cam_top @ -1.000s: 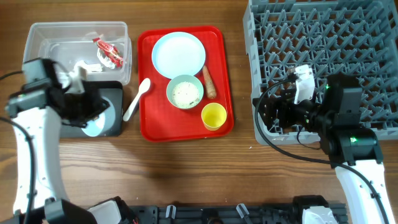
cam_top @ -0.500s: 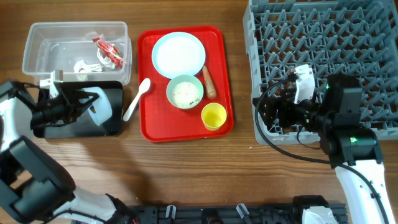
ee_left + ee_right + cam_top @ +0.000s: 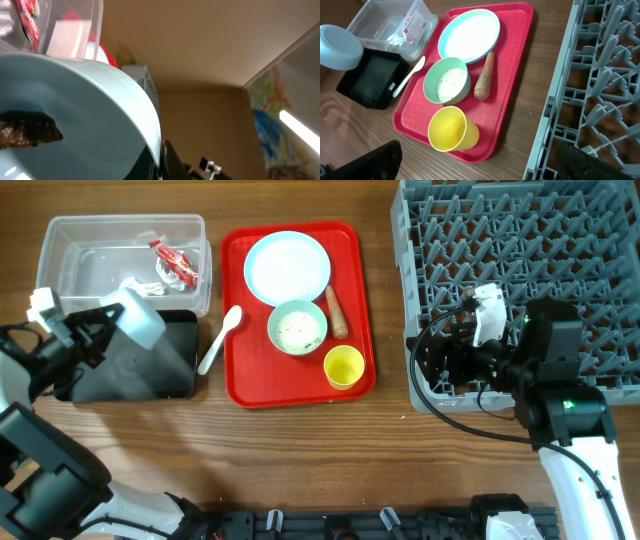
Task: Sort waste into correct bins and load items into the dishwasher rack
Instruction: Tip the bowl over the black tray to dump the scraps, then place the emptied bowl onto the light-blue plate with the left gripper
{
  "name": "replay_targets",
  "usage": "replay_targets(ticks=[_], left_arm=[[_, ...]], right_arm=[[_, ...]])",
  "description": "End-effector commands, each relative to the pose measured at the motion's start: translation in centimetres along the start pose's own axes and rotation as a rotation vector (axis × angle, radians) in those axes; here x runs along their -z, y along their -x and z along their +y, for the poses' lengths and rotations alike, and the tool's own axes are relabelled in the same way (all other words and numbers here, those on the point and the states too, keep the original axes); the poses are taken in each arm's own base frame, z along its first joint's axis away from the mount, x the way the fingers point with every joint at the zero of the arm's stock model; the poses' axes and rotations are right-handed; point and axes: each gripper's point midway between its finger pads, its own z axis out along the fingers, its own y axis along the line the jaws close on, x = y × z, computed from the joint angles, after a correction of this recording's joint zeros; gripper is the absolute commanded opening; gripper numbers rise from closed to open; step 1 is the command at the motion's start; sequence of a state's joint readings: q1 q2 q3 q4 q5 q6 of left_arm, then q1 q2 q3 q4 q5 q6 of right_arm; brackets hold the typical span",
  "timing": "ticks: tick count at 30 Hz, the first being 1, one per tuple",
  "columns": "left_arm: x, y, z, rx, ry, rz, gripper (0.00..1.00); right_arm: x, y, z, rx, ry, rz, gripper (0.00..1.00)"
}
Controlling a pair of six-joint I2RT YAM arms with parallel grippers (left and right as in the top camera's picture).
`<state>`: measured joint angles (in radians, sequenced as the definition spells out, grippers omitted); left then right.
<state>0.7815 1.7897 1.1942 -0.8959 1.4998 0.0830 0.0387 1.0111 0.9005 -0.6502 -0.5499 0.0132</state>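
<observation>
Waste lies in two places overhead. The red wrapper [image 3: 176, 266] and white scrap [image 3: 135, 286] are in the clear tub [image 3: 60, 240]. The carrot stick [image 3: 336, 312] lies on the red tray [image 3: 235, 370], just beside the crumb bowl [image 3: 297, 327]. The plate [image 3: 287, 267] and yellow cup [image 3: 343, 366] share that tray. The spoon [image 3: 218, 338] lies on the table [image 3: 300, 460] between the red tray and the black tray [image 3: 160, 375]. The left gripper [image 3: 108, 328] is clamped on the rim of a pale blue bowl [image 3: 140, 322]. The bowl is tipped on its side above the middle of the black tray's far edge, close to the tub. The right gripper [image 3: 428, 366] hangs at the near left corner of the rack [image 3: 520, 240], jaws spread wide and holding nothing.

From the left wrist, the blue bowl fills the lower left of the frame, smooth and glossy inside. A dark brown lump [image 3: 27, 131] rests against its wall. Two dark fingers show at the rim. The tub with the wrapper shows behind the bowl, top left.

From the right wrist, the two dark fingers sit at the lower corners, far apart, with only tray and table between them. The carrot stick is orange-brown and tapered, lying between the plate's edge and the crumb bowl. Whitish crumbs [image 3: 445, 86] cover that bowl's floor. The cup stands upright. At far left the blue bowl hangs over the black tray, its pale outer side showing.
</observation>
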Motion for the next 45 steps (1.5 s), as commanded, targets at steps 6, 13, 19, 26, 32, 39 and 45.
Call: replay_targets(ticks=[6,13,19,26,32,39,45], left_arm=[[1.6,1.0,-1.2,0.127,-0.075,-0.044,0.04],[1.6,1.0,-1.2,0.146,-0.076,-0.042,0.04],[0.9,0.5,-2.7,0.070,-0.076,-0.021,0.04],[-2.5,-1.4,-7.2,-0.166,0.071,0.052,0.04],[-8.7,-2.3,-9.9,-0.505,0.427,0.086,0.04],[-19.3,-4.3,-14.3,-1.020,0.644,0.012,0.04],[-27.1,-6.9,-12.1,-1.354,0.716,0.056,0.04]], right_arm=[[0.2,0.9,0.3,0.023,0.010,-0.018,1.00],[0.2,0.9,0.3,0.021,0.010,-0.018,1.00],[0.2,1.0,0.3,0.024,0.010,-0.022,1.00],[0.2,1.0,0.3,0.024,0.010,-0.022,1.00],[0.2,1.0,0.3,0.024,0.010,-0.022,1.00],[0.2,1.0,0.4,0.016,0.011,-0.021,1.00],[0.2,0.9,0.4,0.015,0.010,-0.017,1.00]])
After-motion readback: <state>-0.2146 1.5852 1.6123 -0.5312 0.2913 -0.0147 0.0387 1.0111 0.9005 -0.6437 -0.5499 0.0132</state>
